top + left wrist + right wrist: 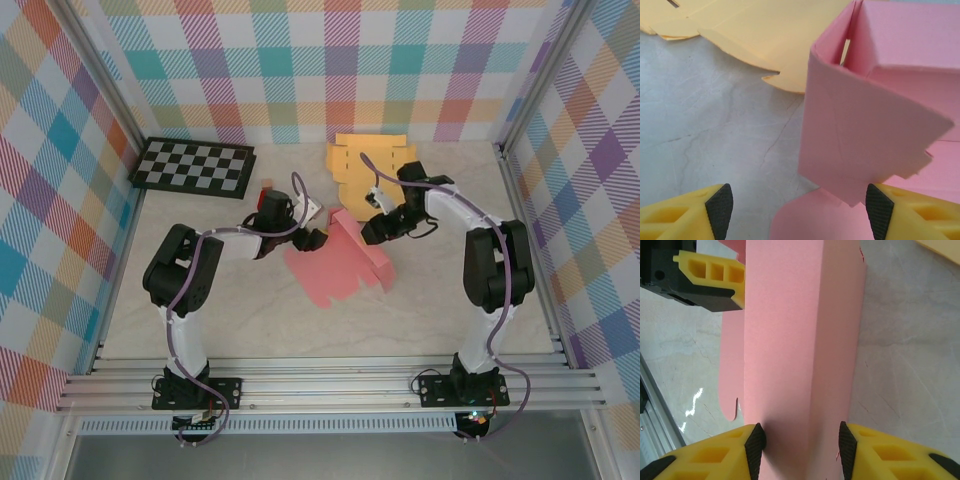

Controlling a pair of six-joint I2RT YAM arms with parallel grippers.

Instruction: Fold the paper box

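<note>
Pink paper box (340, 262) near the middle of the worktop (250, 320), part-folded, one panel raised off the flat rest. Right tool (800, 440) part open at that raised panel. Left tool (799, 205) spread wide at the box's left side, notched flap just beside one pad, nothing clamped. Flat orange sheet (370, 160) toward the far edge, checkerboard (195, 165) in the far left corner.

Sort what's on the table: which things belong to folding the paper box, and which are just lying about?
In the job:
- pink box, partly folded, one wall raised

Lying about:
- orange sheet, flat and uncreased, just behind the pink box; likely another box blank, not being worked now
- checkerboard, far left corner
</note>
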